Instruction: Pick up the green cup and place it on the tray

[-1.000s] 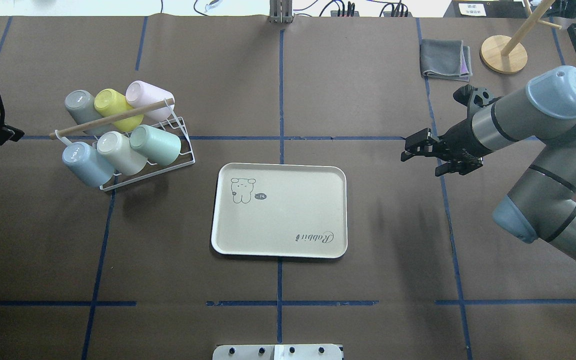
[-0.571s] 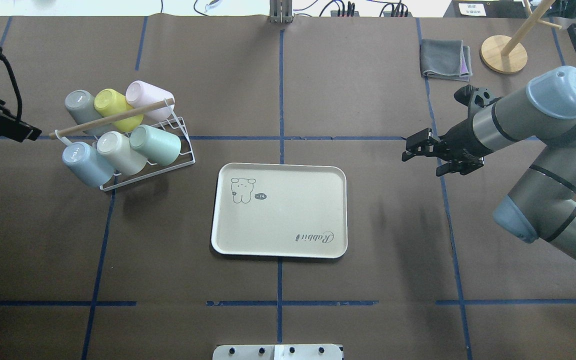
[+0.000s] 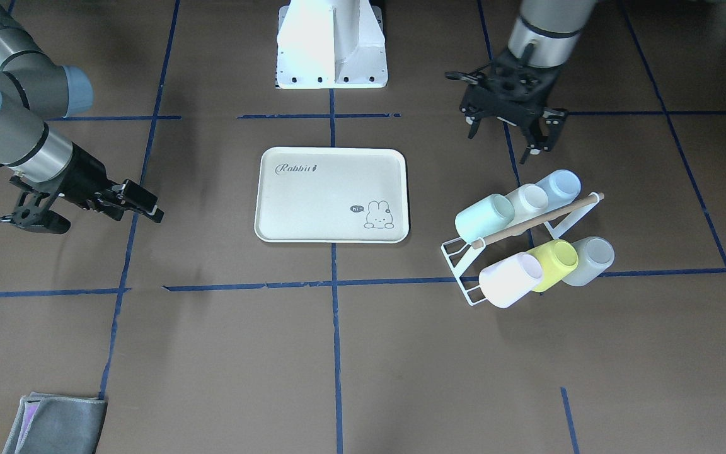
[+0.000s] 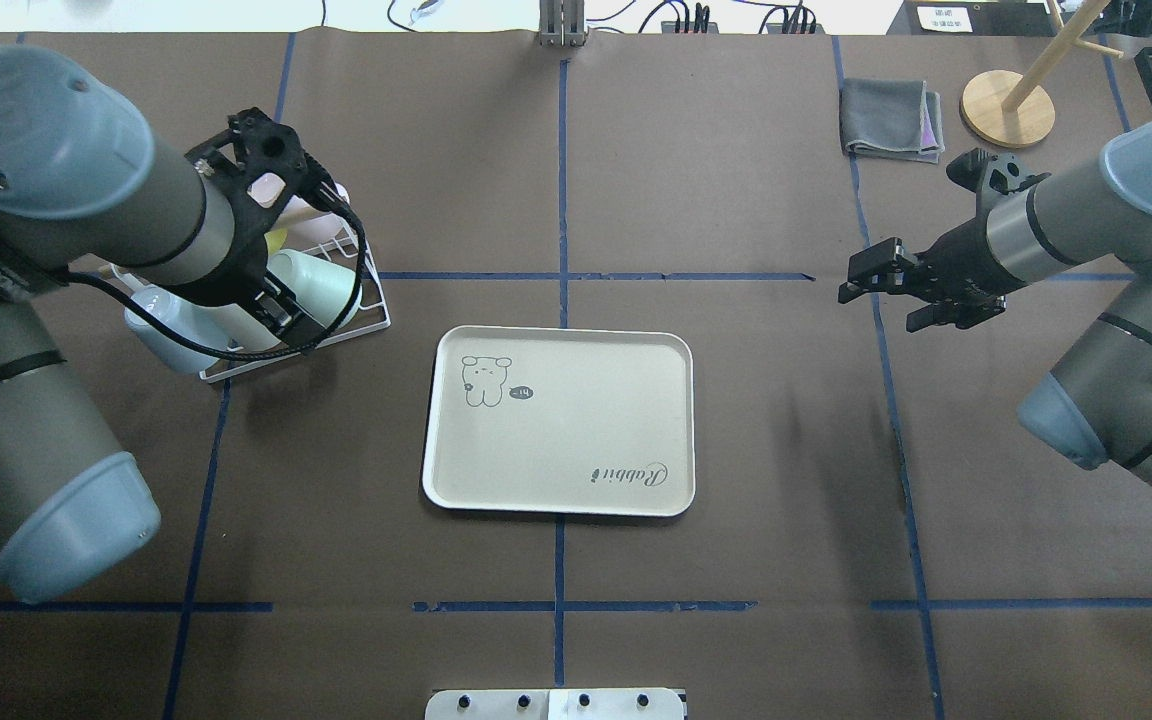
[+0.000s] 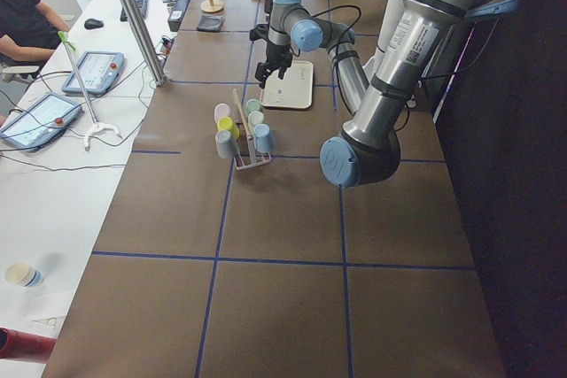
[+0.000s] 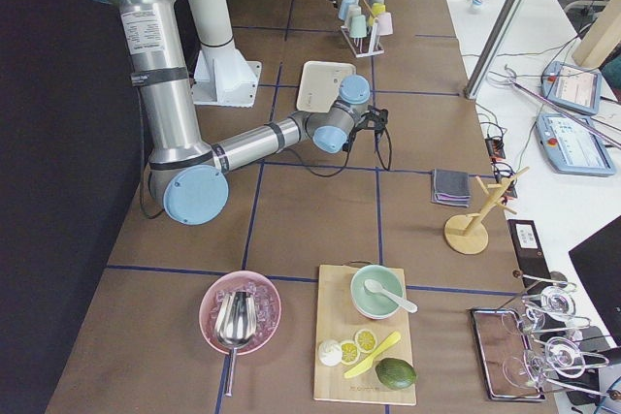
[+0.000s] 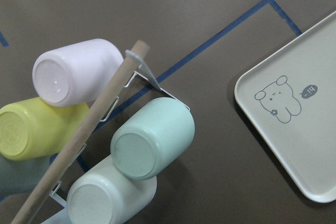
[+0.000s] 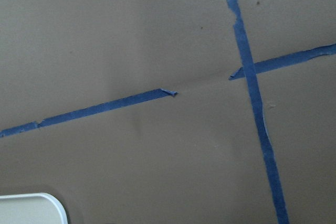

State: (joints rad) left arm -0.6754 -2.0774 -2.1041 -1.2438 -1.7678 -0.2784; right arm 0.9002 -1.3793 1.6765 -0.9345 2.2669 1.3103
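Observation:
The green cup lies on its side on a white wire rack, at the end nearest the tray. Its base faces the left wrist camera. From overhead my left arm partly covers the green cup. My left gripper hangs open above the table, just on the robot side of the rack, holding nothing. The cream tray lies flat and bare mid-table. My right gripper hovers open and apart from the tray, off its right side.
The rack also holds pale blue, cream, pink, yellow and grey cups under a wooden dowel. A folded grey cloth and a wooden stand sit far right.
My left arm has swung in from the left edge and now hangs over the cup rack. My right gripper has drawn back slightly to the right.

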